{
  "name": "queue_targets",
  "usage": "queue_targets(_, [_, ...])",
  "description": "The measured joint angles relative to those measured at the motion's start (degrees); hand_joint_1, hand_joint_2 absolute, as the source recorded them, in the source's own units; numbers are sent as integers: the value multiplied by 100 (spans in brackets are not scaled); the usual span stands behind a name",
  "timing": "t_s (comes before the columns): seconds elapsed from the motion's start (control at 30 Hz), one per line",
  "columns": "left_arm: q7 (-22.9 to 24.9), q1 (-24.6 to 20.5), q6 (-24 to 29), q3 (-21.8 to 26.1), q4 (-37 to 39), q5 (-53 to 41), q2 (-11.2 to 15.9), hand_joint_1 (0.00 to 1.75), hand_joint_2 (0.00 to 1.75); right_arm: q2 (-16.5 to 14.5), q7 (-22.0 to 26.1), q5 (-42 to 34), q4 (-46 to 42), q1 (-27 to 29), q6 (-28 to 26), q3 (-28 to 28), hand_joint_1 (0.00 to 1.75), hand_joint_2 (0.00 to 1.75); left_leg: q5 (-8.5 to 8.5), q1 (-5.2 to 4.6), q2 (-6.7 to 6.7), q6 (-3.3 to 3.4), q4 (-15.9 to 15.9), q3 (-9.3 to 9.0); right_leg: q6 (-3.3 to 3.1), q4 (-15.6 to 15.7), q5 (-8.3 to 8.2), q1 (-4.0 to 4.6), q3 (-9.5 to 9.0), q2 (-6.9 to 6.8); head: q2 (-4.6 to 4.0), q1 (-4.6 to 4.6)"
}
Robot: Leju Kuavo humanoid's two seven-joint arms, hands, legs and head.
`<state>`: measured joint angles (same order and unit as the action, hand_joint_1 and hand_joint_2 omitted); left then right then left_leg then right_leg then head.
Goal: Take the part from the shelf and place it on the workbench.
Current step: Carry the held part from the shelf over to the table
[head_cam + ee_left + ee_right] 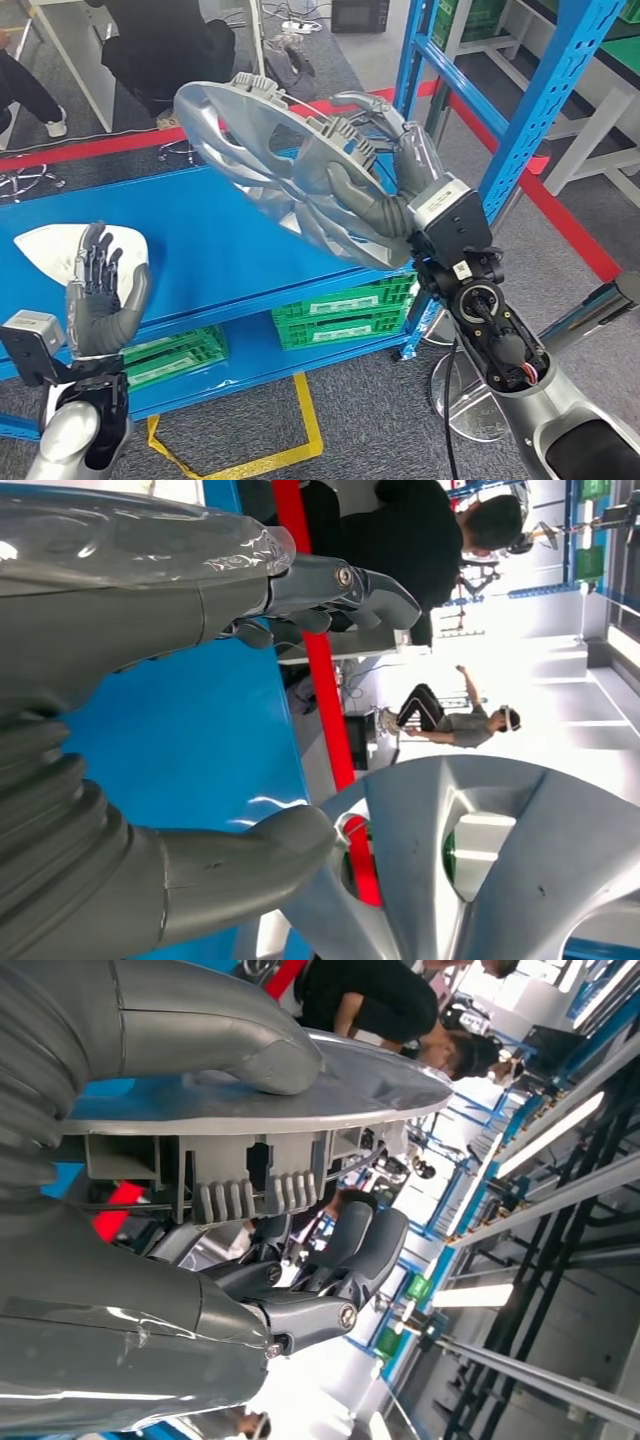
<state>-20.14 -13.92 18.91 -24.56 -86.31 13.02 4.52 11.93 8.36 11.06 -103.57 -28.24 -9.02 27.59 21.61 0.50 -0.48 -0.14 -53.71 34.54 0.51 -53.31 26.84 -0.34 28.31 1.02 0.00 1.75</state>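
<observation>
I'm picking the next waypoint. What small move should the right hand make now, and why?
Probably carry the part away from the shelf, toward the workbench. The right hand already grips the silver wheel cover by its rim, lifted clear above the blue shelf. The left hand is open, fingers apart, holding nothing.

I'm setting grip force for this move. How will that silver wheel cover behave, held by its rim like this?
The wheel cover is probably stiff: held by one edge in the right robot hand, it shows no sag. It is likely light, being thin and full of cut-outs. Its glossy face may be slippery, and the ribbed clips on its rim look breakable.
</observation>
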Motion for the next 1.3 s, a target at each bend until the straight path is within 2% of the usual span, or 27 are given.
queue_targets(0.57, [-15,31,-187,25,-70,-124,-12,0,175,0,-26,152,-58,18,-67,13,175,175,0,0,-1,0,0,1,0,0,0,0,0,-4,0,3])
queue_targets(1.3, [1,27,-55,25,-98,-181,-17,0,175,0,4,-123,-58,26,-176,25,175,175,0,0,-1,0,0,1,0,0,0,0,0,-4,0,3])
